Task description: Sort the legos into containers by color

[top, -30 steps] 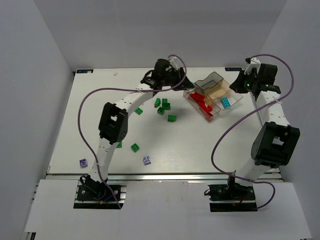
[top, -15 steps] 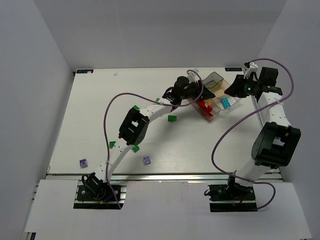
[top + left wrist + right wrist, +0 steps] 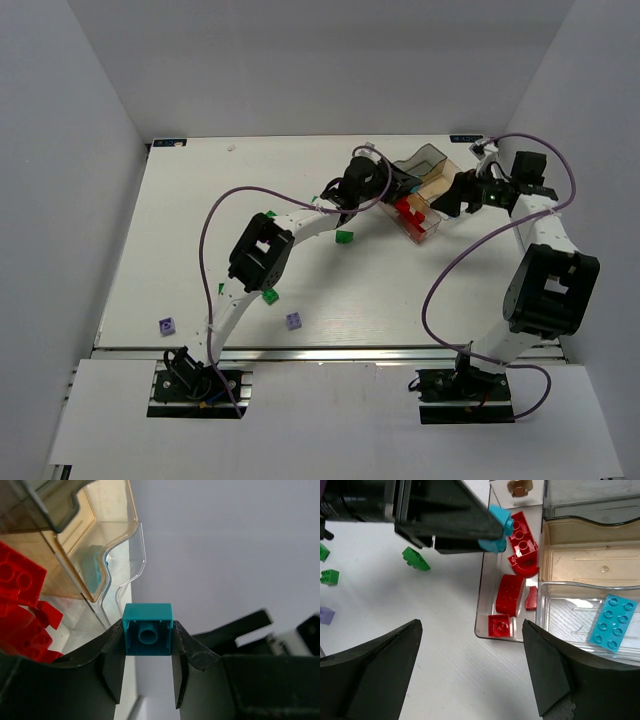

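My left gripper (image 3: 147, 630) is shut on a small cyan lego (image 3: 147, 636), its hollow underside facing the camera. It hangs over the clear compartment tray (image 3: 437, 160). From the right wrist view, that same cyan lego (image 3: 499, 522) sits above the compartment with several red legos (image 3: 517, 570). A flat cyan lego (image 3: 611, 622) lies in the neighbouring compartment. My right gripper (image 3: 471, 625) is open and empty above the tray's near corner. Green legos (image 3: 415, 559) lie on the table left of the tray.
Loose green legos (image 3: 344, 237) (image 3: 270, 296) and two pale purple ones (image 3: 165, 326) (image 3: 294, 321) are scattered on the white table (image 3: 200, 220). The two arms are close together over the tray. Grey walls enclose the table.
My left arm has moved slightly right over the tray, carrying the cyan lego. The right gripper has opened wide and moved left over the tray.
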Controlling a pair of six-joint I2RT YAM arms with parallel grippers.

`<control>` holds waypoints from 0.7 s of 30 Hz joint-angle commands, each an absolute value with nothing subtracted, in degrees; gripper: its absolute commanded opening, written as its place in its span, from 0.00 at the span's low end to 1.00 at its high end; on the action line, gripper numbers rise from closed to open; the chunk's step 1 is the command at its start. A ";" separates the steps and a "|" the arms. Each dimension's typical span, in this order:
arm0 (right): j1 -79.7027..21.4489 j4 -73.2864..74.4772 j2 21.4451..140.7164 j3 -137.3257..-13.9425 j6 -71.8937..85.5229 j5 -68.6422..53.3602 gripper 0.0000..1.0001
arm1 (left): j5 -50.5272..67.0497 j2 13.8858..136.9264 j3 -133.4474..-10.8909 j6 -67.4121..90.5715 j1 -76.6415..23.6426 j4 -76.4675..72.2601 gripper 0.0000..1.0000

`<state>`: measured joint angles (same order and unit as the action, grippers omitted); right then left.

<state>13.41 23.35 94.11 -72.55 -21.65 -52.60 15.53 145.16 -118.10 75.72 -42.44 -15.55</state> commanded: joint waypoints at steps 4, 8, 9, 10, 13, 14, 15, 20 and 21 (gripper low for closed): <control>12.13 10.20 89.03 -68.03 -21.88 -56.16 0.87 | 8.44 137.11 -118.56 89.99 -42.36 -11.61 0.00; 11.51 3.97 87.55 -64.52 -19.61 -56.78 0.87 | 7.21 136.41 -120.24 94.12 -42.89 -8.70 0.00; 10.73 2.30 87.19 -63.82 -17.34 -56.52 0.87 | 7.03 136.32 -120.23 95.17 -42.89 -8.53 0.00; 10.46 -1.80 86.93 -63.46 -15.84 -55.64 0.87 | 6.94 136.23 -120.23 95.88 -42.89 -8.53 0.00; 8.80 -2.73 88.41 -64.77 -9.51 -51.61 0.88 | 7.21 136.32 -119.97 97.99 -42.89 -9.58 0.00; 8.18 -2.64 89.46 -65.30 -7.84 -50.81 0.88 | 7.29 136.41 -119.88 98.35 -42.89 -9.75 0.00; 7.91 -3.25 89.82 -65.56 -6.52 -50.71 0.89 | 7.29 136.41 -119.71 99.05 -43.41 -9.93 0.00; 5.36 -5.81 91.05 -66.27 -0.44 -45.80 0.89 | 7.30 136.32 -119.79 100.37 -43.42 -10.37 0.00; 5.19 -5.54 91.40 -66.70 -0.44 -45.27 0.89 | 7.29 136.41 -119.79 100.63 -43.42 -10.46 0.00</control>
<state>6.11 -1.96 90.06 -64.10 -4.71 -48.51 7.97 141.53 -118.08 98.78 -42.96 -9.89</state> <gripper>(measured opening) 0.889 0.464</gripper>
